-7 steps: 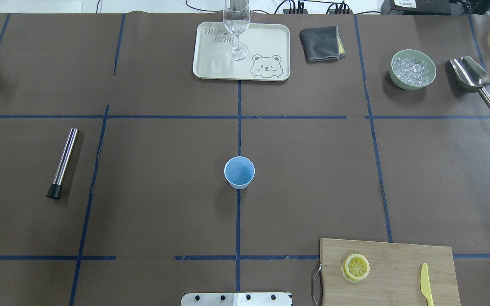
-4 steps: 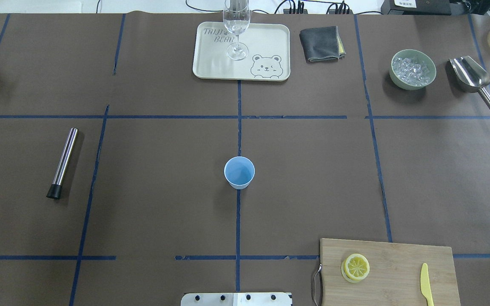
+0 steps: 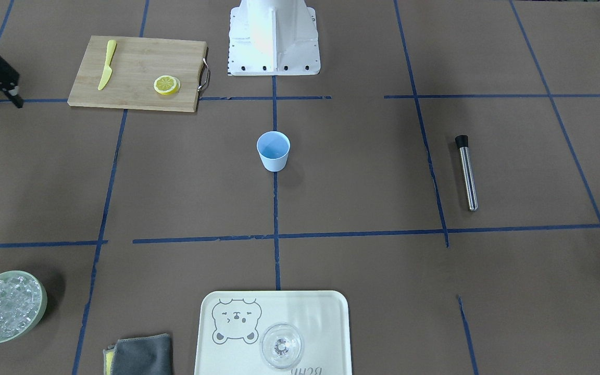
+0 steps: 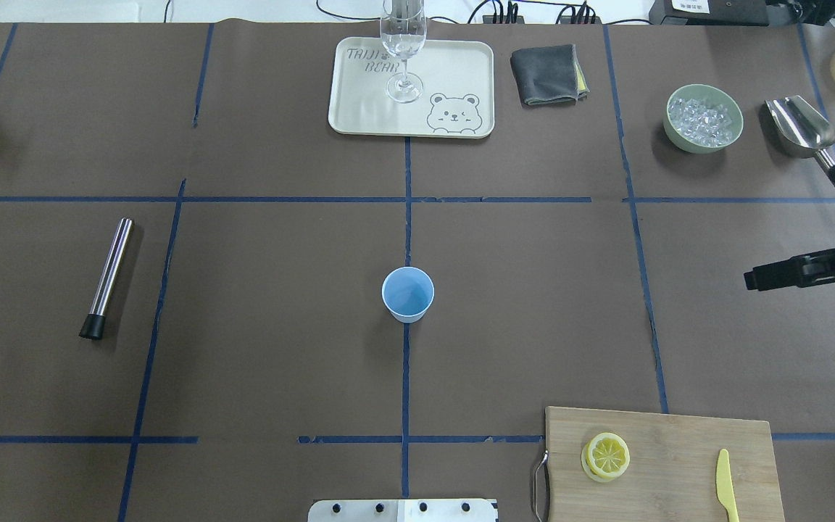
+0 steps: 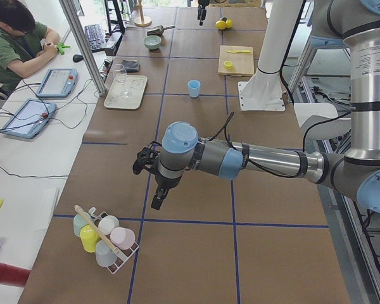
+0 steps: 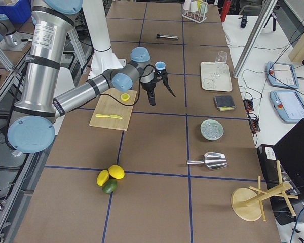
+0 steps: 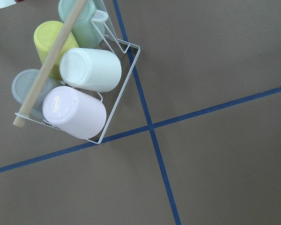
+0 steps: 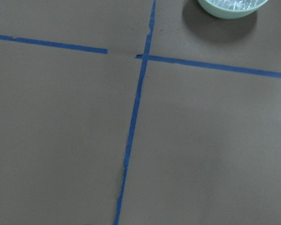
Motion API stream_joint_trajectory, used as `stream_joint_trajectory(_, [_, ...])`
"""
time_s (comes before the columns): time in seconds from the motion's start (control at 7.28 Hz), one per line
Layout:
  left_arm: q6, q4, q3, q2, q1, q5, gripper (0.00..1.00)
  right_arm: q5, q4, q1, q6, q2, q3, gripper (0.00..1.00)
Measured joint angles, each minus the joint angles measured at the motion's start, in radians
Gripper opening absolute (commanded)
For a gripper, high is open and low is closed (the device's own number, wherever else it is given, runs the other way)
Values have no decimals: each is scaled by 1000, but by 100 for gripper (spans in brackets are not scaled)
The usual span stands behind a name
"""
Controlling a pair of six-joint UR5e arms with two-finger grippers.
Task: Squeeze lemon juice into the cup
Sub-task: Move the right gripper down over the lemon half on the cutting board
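Note:
The lemon slice [image 4: 608,455] lies on the wooden cutting board [image 4: 678,442] at the near right; it also shows in the front view [image 3: 166,84]. The light-blue cup [image 4: 408,293] stands upright and empty at the table's middle [image 3: 273,150]. My right gripper [image 4: 787,226] is open and empty at the right edge, above the table, far right of the cup and beyond the board. My left gripper [image 5: 149,185] hovers near a cup rack at the far left end; it shows only in the exterior left view, open and empty.
A yellow plastic knife [image 4: 726,484] lies on the board. A green bowl of ice [image 4: 703,118] and a metal scoop [image 4: 802,127] sit back right. A tray [image 4: 454,72] with a glass [image 4: 403,43], a grey cloth [image 4: 546,74] and a metal rod [image 4: 107,278] are also there.
My right gripper has come into the overhead view from the right edge and moved leftward. The cup and the lemon slice have not moved.

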Motion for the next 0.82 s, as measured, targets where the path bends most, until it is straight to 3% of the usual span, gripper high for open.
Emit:
stream_joint_trajectory(0.27, [-1,-20,1,0,0,-1,100,-241,0,-296,265,-3,51,96])
stream_joint_trajectory(0.69, [-2,-40,1,1,0,-1,100,-614,-3,-676,541,1,61,100])
stream_joint_trajectory(0.82, [-2,-46,0,1,0,0,100,-681,-3,-761,604,2,48,100])
